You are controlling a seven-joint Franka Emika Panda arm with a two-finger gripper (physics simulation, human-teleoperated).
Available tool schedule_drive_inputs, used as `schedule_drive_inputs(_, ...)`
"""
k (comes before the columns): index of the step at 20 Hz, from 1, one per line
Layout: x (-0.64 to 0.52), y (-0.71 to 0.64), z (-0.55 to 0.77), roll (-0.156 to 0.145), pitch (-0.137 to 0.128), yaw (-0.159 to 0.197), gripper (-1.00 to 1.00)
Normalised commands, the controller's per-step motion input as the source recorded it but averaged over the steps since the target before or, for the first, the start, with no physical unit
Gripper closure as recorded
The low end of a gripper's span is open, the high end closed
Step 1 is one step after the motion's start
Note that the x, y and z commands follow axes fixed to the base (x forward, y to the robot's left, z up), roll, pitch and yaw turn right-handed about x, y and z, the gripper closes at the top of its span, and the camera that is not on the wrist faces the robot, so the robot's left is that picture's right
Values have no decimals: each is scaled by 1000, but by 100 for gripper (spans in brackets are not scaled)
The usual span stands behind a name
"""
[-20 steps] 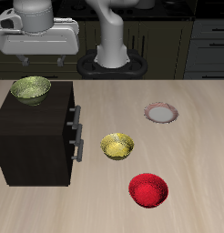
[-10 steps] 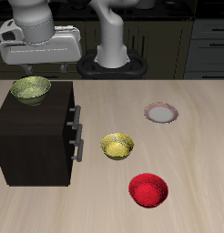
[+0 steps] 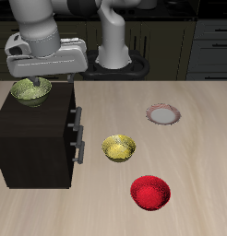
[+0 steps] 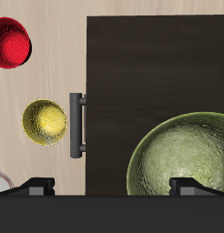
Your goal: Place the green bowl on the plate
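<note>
Closest to the table's front edge sits the glossy red bowl (image 3: 150, 192), alone on the pale wood. A little farther back is the golden-yellow bowl (image 3: 119, 147), just off the front face of the dark cabinet (image 3: 37, 143), near its three metal drawer handles (image 3: 78, 136). The cabinet is a low, near-black block standing on the table (image 3: 194, 157), and its flat top carries the only thing that matters here.

Farther back again, out in the open, lies the plate (image 3: 163, 114), small and flat with a pale centre and a thin reddish-brown rim. Nothing rests on it, and it lies well apart from the cabinet.

The green bowl (image 3: 30, 90) sits on the cabinet's top near the back corner, upright, its speckled lighter inside facing up. Right over it hangs the gripper (image 3: 46, 81), the wide grey hand of the arm partly covering the bowl's far rim from where I stand. From the wrist camera the green bowl (image 4: 188, 155) fills much of the picture, with the two dark fingertips (image 4: 36, 187) spread wide, one off the bowl's side above the cabinet top and the other above the bowl. The pincer is released, holding nothing, and I can't make out any contact with the bowl.

Behind it all stands the robot's pale base (image 3: 113, 51) at the back of the table.
</note>
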Motion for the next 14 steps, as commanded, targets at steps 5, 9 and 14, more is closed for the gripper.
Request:
schedule_drive_inputs(5,-44,-27,-304,6,27,-20,-100)
schedule_drive_inputs(9,-60,-75,-272,-12,27,-19,-100)
schedule_drive_inputs(14,-30,-128,-206,-13,28,-37,-100)
